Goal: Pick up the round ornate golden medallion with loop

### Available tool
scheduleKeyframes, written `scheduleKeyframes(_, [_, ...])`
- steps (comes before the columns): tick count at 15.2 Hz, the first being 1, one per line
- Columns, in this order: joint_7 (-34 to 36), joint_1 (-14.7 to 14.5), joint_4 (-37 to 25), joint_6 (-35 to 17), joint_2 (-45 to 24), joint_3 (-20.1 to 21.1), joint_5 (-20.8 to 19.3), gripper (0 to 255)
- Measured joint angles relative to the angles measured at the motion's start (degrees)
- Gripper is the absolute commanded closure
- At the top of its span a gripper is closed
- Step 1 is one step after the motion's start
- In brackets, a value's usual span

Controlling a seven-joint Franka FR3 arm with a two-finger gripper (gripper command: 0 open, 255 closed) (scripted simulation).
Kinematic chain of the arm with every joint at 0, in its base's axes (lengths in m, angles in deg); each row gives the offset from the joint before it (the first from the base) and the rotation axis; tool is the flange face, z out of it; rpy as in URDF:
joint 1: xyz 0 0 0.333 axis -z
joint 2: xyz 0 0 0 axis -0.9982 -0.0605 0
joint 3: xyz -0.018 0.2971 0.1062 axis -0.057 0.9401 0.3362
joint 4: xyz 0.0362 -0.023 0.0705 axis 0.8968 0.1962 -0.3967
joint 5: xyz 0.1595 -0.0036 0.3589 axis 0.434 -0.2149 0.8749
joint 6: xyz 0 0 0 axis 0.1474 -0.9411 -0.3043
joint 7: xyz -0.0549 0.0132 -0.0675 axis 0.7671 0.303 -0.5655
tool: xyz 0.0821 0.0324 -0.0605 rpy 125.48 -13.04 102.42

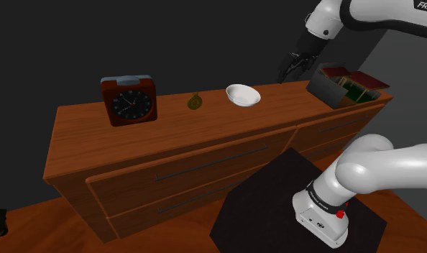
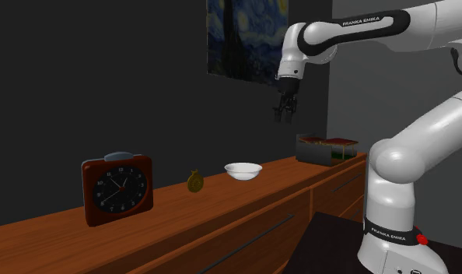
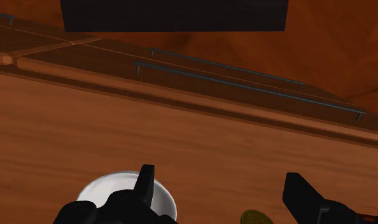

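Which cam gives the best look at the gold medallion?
Second exterior view: the medallion stands whole on the dresser, loop on top, face toward the camera. Shoulder view has it whole too, but from above and dimmer. Wrist view catches a sliver of it between the fingers of the open gripper.

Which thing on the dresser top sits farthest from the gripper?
The red-brown clock with the black dial, at the shoulder view's left end. The golden medallion, white bowl and box all sit nearer the raised gripper.
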Motion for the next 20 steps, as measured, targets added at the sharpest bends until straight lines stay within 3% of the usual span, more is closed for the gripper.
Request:
scheduleKeyframes(5, [5.11,0.38,-0.56,-4.17,-4.69,3.72,0.64,0])
scheduleKeyframes(12, [17.75,2.28,-6.16,-12.24,-18.68,12.04,-0.51,0])
scheduleKeyframes(20, [34.11,4.96,-17.9,-17.04,-37.6,19.89,-8.13,0])
